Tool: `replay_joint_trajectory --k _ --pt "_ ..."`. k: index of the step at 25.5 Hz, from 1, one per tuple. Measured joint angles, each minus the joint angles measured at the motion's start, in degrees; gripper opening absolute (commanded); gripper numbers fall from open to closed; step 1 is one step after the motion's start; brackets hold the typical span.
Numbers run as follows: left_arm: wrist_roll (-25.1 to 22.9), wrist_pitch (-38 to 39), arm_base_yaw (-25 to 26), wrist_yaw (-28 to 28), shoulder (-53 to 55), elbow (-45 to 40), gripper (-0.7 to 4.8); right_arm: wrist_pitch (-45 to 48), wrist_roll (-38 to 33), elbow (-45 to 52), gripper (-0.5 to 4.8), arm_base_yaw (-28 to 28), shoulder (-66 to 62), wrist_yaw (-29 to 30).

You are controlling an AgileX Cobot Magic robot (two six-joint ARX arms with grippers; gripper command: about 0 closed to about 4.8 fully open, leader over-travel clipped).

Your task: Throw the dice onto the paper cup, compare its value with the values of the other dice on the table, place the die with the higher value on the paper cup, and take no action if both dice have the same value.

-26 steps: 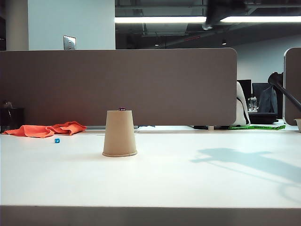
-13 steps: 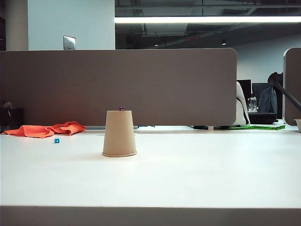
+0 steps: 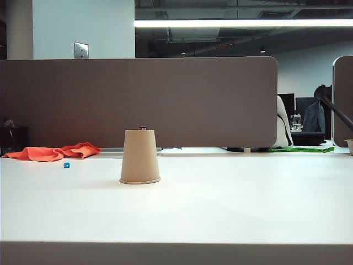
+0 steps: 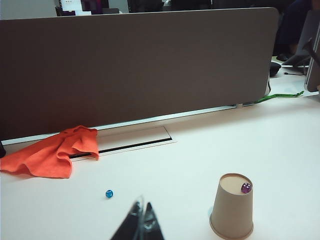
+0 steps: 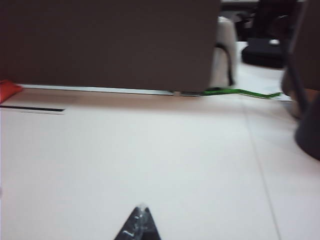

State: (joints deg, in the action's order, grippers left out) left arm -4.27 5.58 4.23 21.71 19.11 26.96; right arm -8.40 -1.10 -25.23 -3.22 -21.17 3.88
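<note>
A tapered tan paper cup (image 3: pixel 140 156) stands upside down, a tiny dark purple die (image 4: pixel 246 188) on top, a tiny blue die (image 4: pixel 109 193) on the smooth white table (image 3: pixel 231 204). Left gripper (image 4: pixel 142 225) and right gripper (image 5: pixel 139 223) hang closed, empty.

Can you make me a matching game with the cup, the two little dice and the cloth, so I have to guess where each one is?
Things:
1. purple die
2. blue die
3. paper cup
4. orange cloth

Places:
A. crumpled by the brown divider wall
B. upside down on the white table
C. on top of the cup
D. alone on the table, between the cloth and the cup

Pairs: 1-C, 2-D, 3-B, 4-A

Both tools are shut and hold nothing: left tool, right tool.
</note>
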Motion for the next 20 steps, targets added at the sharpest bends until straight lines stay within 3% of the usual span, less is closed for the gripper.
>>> replay_joint_trajectory --k 12,20 --pt "0.00 3.85 0.00 0.04 -6.19 -3.15 -0.05 -0.04 -0.61 11.96 -0.05 0.00 16.74 -1.20" --pt "0.02 4.96 -0.02 0.20 -7.78 -3.23 -0.06 -0.39 -0.66 14.49 -0.05 0.02 21.31 -1.33"
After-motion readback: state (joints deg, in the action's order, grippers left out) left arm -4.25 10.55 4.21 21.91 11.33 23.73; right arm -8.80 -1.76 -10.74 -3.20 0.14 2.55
